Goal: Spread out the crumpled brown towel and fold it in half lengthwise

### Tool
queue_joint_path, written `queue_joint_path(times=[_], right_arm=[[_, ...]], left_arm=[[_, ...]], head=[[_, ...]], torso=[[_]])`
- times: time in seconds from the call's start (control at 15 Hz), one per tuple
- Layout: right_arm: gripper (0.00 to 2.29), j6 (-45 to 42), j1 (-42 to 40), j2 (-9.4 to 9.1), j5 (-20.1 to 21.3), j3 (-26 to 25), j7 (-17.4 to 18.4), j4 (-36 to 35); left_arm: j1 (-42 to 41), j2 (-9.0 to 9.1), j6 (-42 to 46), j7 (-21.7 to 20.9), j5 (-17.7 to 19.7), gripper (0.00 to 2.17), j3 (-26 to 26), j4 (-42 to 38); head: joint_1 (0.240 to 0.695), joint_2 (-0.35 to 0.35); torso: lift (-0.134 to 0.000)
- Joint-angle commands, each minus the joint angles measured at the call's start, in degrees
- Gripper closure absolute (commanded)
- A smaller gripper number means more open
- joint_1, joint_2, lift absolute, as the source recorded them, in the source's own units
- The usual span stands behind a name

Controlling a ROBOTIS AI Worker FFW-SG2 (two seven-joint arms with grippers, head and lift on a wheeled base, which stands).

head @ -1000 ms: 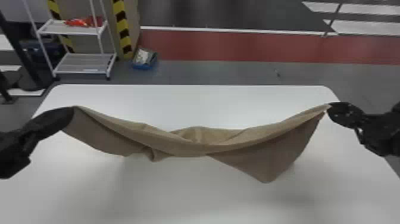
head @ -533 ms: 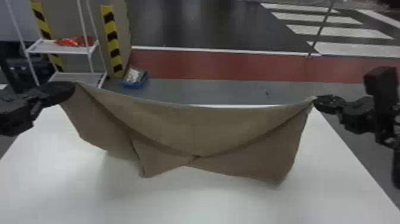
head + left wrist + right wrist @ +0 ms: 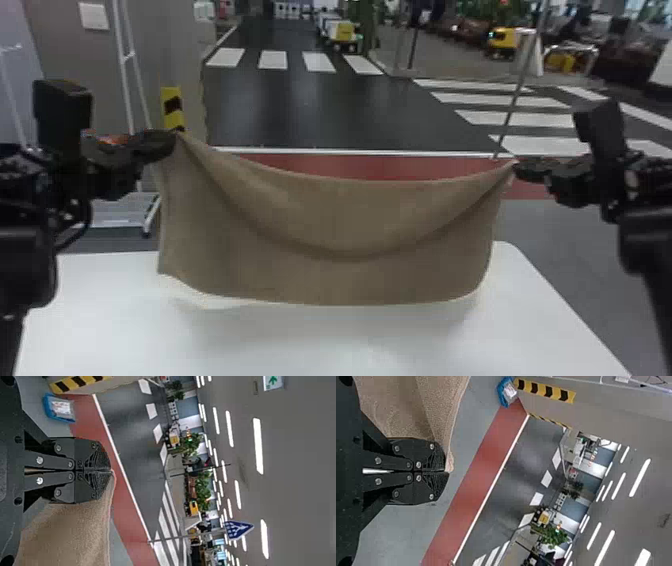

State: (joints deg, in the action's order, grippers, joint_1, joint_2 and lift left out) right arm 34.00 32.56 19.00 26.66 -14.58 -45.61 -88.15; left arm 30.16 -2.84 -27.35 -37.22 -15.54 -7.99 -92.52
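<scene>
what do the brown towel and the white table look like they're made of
The brown cloth towel looks like a soft, matt woven fabric, perhaps cotton terry: it sags in loose folds, and its surface is finely nubbly up close. The smooth white tabletop could be laminate or painted board; it is evenly pale with a faint, blurry sheen, so the look leaves that open.

Indoor test hall, dark road (image 3: 300, 110) and crosswalk (image 3: 320, 61) beyond the jaws, blue road sign (image 3: 237, 529), ceiling strip lights (image 3: 258, 445) farther off
</scene>
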Motion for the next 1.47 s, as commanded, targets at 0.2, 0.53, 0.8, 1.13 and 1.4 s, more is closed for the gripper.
queue_joint_path(times=[0.2, 0.53, 0.8, 1.13, 1.4], right_arm=[[2.25, 3.2, -8.5, 6.67, -7.4, -5.5, -2.0, -9.0], [2.25, -10.1, -39.6, 5.17, -11.5, -14.1, -5.6, -26.7], [2.25, -28.1, -55.6, 4.12, -11.3, -17.1, -9.9, -27.4], [2.25, -34.9, -60.1, 3.86, -10.8, -23.5, -15.0, -25.1], [2.25, -37.4, -60.1, 5.79, -10.3, -28.0, -18.1, -21.5]], left_arm=[[-9.9, -0.32, -2.1, -1.5, 3.3, 1.37, -3.3, -14.2], [-40.9, -2.17, 10.7, -5.1, 7.5, 1.38, -7.2, -30.7], [-53.4, -6.56, 20.9, -11.6, 7.8, 1.38, -8.6, -28.7], [-58.7, -12.71, 21.8, -20.6, 7.6, 1.37, -12.2, -28.3], [-58.8, -14.82, 21.8, -22.8, 7.8, 1.37, -15.9, -27.6]], head=[[0.335, -0.186], [0.488, -0.220], [0.695, -0.223], [0.695, -0.254], [0.695, -0.287]], torso=[[-0.124], [-0.124], [-0.124], [-0.124], [-0.124]])
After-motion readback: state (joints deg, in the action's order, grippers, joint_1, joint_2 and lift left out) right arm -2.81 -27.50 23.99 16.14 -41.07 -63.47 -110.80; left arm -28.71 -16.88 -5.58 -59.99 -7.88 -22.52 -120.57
